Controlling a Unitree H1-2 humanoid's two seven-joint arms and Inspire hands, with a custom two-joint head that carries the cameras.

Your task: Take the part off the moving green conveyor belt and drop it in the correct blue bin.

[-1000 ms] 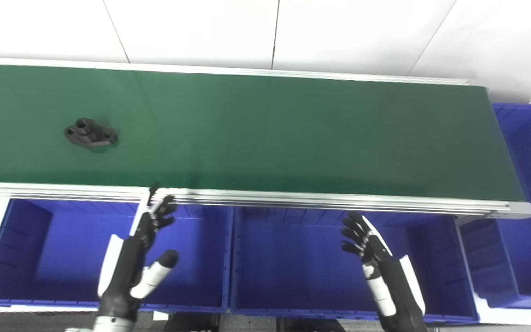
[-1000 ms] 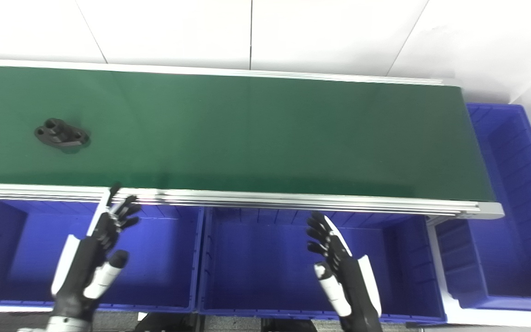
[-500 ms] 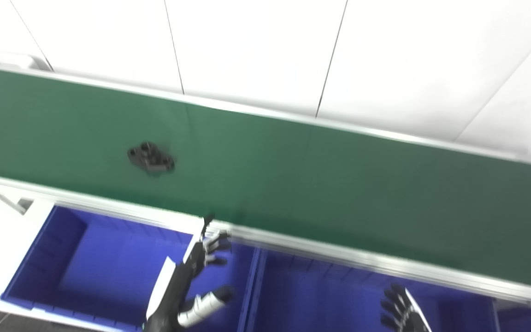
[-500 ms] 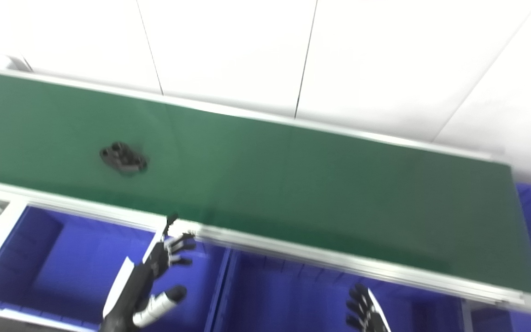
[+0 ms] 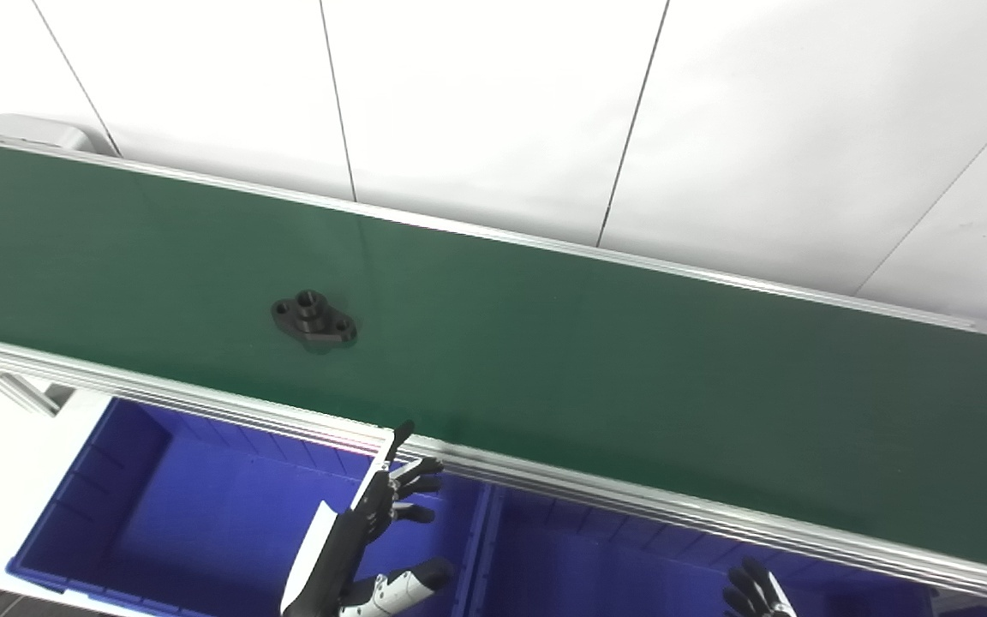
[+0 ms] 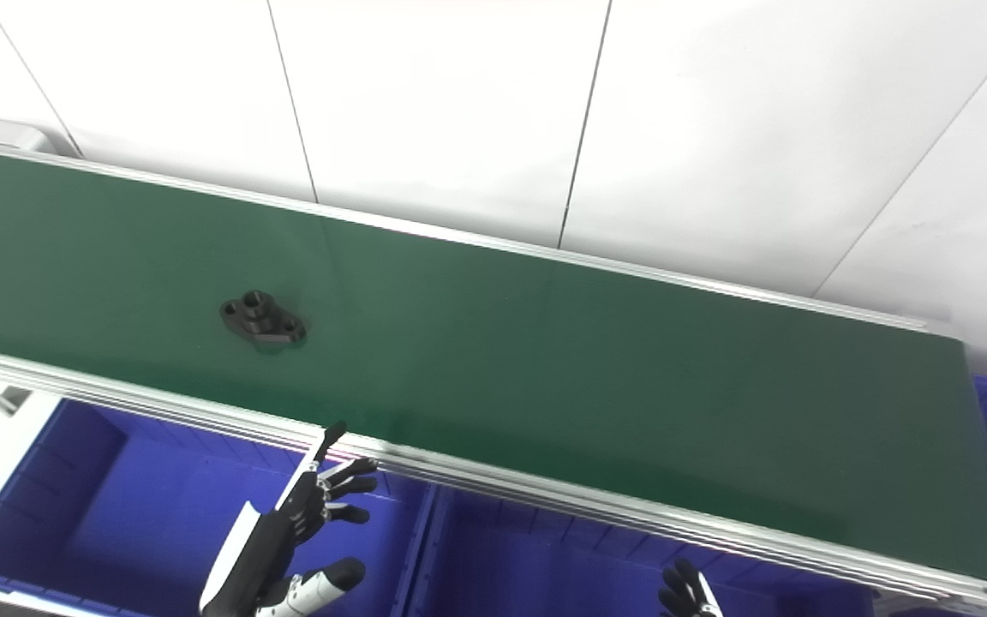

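Left end first: belt (image 5: 596,360) runs corner to corner, and the part (image 5: 314,320) sits on it left of the middle, a bit closer to the near edge than the far one, flat side down, boss up. The whole view has swung up and left since a second ago, so I read that as my head camera moving, not the bins. Measured against my left hand, though, the part has come along the belt toward it: it was well off to the hand's left, now it's only a little left and beyond.

Left bin (image 5: 159,523) lies under the near edge at the left, nothing visible inside it. My left hand (image 5: 373,540) hovers over that bin's right side, just short of the near rail, fingers spread, holding nothing, not touching the part.

Right hand (image 5: 755,596) is at the bottom edge, only fingertips show over the next bin (image 5: 596,574); I can't tell its state.

My guess: the part is closing on the left hand's reach, so pick is next, nothing grasped yet. Timing is the risk, belt is moving.
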